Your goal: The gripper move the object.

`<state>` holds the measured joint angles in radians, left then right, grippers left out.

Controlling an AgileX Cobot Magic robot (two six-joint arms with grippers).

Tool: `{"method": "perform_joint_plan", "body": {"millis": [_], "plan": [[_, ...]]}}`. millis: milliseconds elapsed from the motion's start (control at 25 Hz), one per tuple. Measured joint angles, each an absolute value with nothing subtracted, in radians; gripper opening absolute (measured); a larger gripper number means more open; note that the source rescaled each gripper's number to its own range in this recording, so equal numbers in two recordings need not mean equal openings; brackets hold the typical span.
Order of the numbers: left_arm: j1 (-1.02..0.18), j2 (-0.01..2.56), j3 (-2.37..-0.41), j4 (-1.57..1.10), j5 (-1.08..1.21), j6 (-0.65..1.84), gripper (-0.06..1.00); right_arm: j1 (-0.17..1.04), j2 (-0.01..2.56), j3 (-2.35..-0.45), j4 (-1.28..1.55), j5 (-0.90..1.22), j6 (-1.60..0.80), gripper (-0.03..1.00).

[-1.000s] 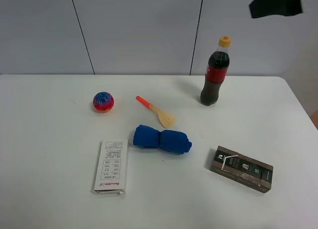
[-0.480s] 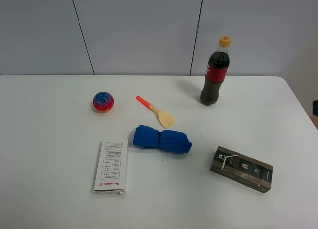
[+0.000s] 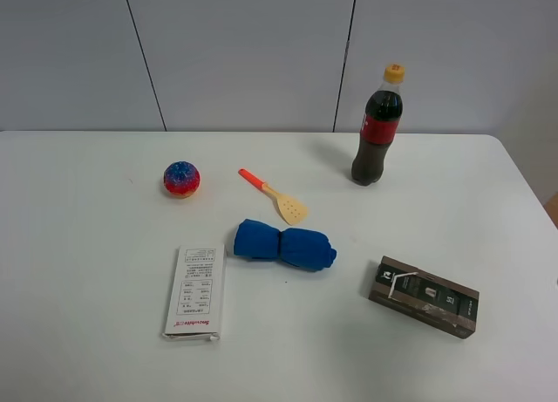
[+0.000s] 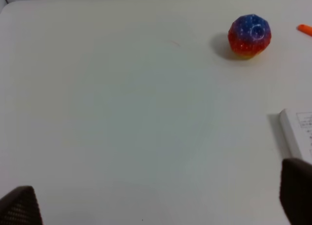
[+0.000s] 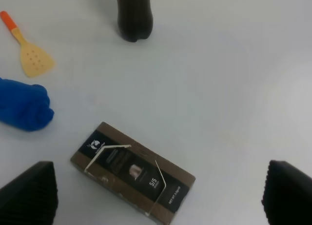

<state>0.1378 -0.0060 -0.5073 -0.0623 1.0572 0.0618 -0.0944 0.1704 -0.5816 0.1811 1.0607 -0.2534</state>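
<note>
The object, a bright blue soft bundle [image 3: 283,244] pinched in the middle, lies on the white table [image 3: 87,228] near its centre. One end of it shows in the right wrist view [image 5: 24,108]. Neither arm shows in the exterior view. My right gripper [image 5: 156,193] is open and empty, high above the table, with the dark box between its fingertips [image 5: 27,191] and the bundle off to one side. My left gripper [image 4: 156,205] is open and empty above bare table; the bundle is out of its view.
A red-and-blue speckled ball [image 3: 181,179] and an orange-handled spatula [image 3: 274,195] lie behind the bundle. A cola bottle [image 3: 377,137] stands at the back right. A white flat box [image 3: 194,291] lies front left, a dark brown box [image 3: 424,296] front right.
A dark part of the right arm showed at the top right a second ago, then at the right edge, and is now out of the exterior view. The objects have not moved.
</note>
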Motion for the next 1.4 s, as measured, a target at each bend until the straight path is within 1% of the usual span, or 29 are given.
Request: {"method": "perform_joint_plan", "body": {"millis": [160,320,520,840,1400], "plan": [[0.138,-0.006,-0.507,-0.063,1.057,0.062,1.0,-0.096,0.064,-0.513,0.139,1.076,-0.219,0.75],[0.138,-0.006,-0.507,-0.063,1.057,0.062,1.0,-0.078,-0.001,-0.508,0.124,1.073,-0.169,0.75],[0.138,-0.006,-0.507,-0.063,1.057,0.062,1.0,-0.011,-0.002,-0.508,0.108,1.073,-0.153,0.75],[0.138,-0.006,-0.507,-0.063,1.057,0.062,1.0,-0.012,-0.002,-0.508,0.09,1.072,-0.095,0.74],[0.138,-0.006,-0.507,-0.063,1.057,0.062,1.0,-0.01,-0.002,-0.508,0.09,1.072,-0.087,0.74]]}}
